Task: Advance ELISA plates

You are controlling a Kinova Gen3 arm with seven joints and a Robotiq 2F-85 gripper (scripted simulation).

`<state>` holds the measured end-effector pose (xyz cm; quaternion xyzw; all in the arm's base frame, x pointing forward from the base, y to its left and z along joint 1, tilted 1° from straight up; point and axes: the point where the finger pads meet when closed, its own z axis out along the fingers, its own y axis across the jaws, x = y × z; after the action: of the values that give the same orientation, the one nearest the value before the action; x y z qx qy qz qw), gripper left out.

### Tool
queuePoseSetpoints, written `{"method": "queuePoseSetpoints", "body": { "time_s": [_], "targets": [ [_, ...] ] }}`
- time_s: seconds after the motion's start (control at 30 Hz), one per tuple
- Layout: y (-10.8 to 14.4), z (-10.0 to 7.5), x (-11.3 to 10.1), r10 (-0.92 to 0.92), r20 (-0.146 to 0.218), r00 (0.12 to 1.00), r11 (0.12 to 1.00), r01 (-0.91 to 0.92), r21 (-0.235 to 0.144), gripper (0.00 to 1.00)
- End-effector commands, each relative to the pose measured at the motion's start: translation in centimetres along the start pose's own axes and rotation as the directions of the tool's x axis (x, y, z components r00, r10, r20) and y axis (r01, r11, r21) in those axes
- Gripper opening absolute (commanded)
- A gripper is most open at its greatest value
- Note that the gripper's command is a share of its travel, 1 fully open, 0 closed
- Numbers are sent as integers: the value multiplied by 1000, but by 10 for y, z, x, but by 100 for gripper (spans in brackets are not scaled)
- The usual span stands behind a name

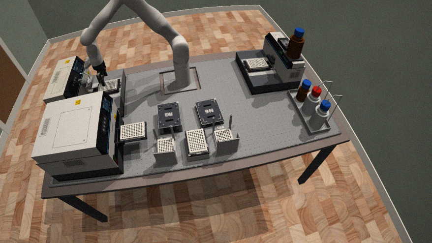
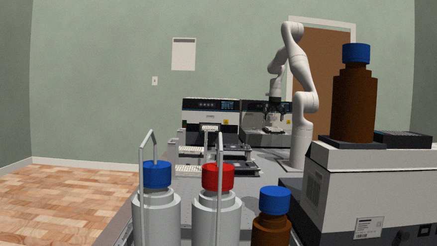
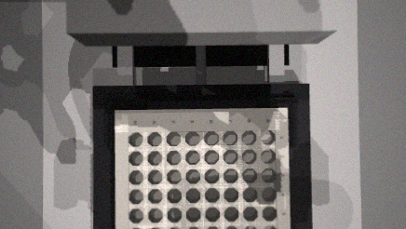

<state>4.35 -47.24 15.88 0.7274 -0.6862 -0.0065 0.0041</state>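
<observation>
My gripper (image 1: 102, 81) (image 2: 273, 118) is open and empty. It hangs a little above a white well plate (image 1: 108, 85) (image 2: 273, 129) (image 3: 200, 177) that sits flat in the black nest of the back-left instrument (image 1: 61, 78). The wrist view looks straight down on this plate; my fingers do not show there. Another plate (image 1: 132, 131) lies on the drawer of the big front-left instrument (image 1: 72, 127). One plate (image 1: 196, 140) lies on the low station between two deep racks, each with a plate (image 1: 165, 144) (image 1: 223, 135) inside. A further plate (image 1: 256, 63) sits on the back-right instrument. I cannot read the plate labels.
The black nests RG (image 1: 169, 114) and N6 (image 1: 208, 111) stand bare at mid-table. A tray of capped bottles (image 1: 314, 102) stands at the right edge, and a brown bottle (image 1: 295, 44) on the back-right instrument. The arm's base (image 1: 181, 75) is at the back middle.
</observation>
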Motion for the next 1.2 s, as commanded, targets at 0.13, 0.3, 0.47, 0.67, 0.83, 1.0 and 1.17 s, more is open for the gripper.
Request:
{"method": "queuePoseSetpoints", "body": {
  "time_s": [0.13,0.3,0.47,0.67,0.83,1.0,1.17],
  "targets": [
    [-2,-13,2,3,-6,1000,1000,-3,2,100],
    [-1,-20,2,3,-6,1000,1000,-3,1,100],
    [-1,-24,2,3,-6,1000,1000,-3,1,100],
    [-1,-32,2,4,-6,1000,1000,-4,1,100],
    [0,-39,2,4,-6,1000,1000,-4,0,100],
    [0,-43,2,4,-6,1000,1000,-4,0,100],
    [0,-49,2,3,-6,1000,1000,-3,-1,100]
  ]
}}
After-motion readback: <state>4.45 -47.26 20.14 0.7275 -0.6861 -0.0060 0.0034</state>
